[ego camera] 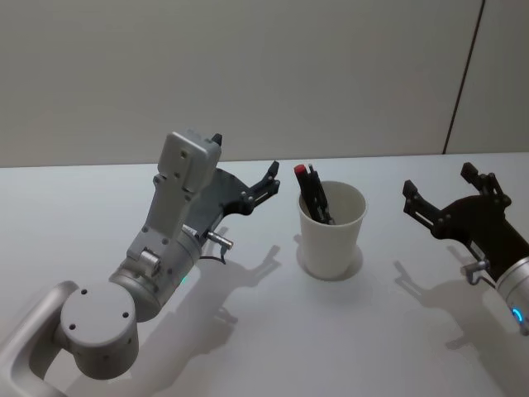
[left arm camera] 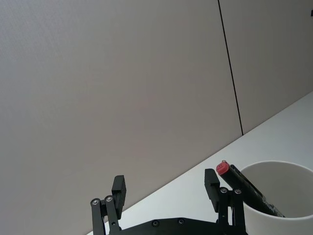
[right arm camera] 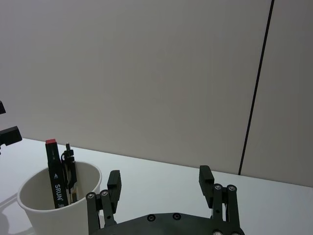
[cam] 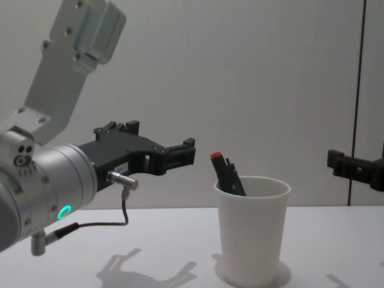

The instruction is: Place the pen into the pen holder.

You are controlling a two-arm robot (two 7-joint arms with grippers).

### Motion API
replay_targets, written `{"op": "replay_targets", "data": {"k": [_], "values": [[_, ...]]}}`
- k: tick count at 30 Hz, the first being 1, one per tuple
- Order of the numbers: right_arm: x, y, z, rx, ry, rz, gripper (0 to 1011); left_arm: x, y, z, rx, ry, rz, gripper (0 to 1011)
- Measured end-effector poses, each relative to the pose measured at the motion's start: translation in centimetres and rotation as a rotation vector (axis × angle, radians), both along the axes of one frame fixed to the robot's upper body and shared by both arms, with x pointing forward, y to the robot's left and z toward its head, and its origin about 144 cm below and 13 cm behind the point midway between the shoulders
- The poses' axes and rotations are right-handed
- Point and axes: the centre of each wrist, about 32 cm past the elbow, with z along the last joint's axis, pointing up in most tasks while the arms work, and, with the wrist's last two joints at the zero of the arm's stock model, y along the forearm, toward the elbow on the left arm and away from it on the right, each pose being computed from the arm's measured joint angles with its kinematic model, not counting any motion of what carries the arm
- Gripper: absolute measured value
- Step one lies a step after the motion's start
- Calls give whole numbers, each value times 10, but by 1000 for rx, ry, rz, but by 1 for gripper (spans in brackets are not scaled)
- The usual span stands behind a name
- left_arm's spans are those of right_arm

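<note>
While the white table spreads smooth and matte from the near edge back to the plain grey wall, its far edge runs just behind everything on it. Over the left half hangs the left arm, a chain of rounded silver-grey metal housings with a green light at the wrist, ending in the left gripper: a flat black plate with thin, blocky black fingers spread apart and holding nothing, raised above the table and aimed toward the cup's rim. Toward the right edge the right gripper is of the same black, angular build, also released with its fingers parted and empty, facing the cup from the other side.

Between the two grippers, about midway across the table and nearer its far edge, stands the pen holder, a plain white paper cup, tapered, wider at its rolled rim, upright on its base. Inside it rests the pen, a black barrel with a red end cap: its long axis is near vertical, leaning toward the cup's left wall, red end pointing up and standing clear above the rim, lower end hidden down in the cup. Beside it in the same cup leans at least one more slim black pen, its tip also above the rim
</note>
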Motion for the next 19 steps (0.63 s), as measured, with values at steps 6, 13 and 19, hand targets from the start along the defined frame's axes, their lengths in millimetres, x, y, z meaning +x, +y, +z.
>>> {"op": "replay_targets", "data": {"k": [6, 13, 19], "values": [[0, 0, 0, 0, 0, 0, 1001, 0, 0, 0, 0, 0, 0, 1001], [0, 0, 0, 0, 1, 0, 1002, 0, 0, 0, 0, 0, 0, 1001], [0, 0, 0, 0, 1, 0, 1001, 0, 0, 0, 0, 0, 0, 1001]]}}
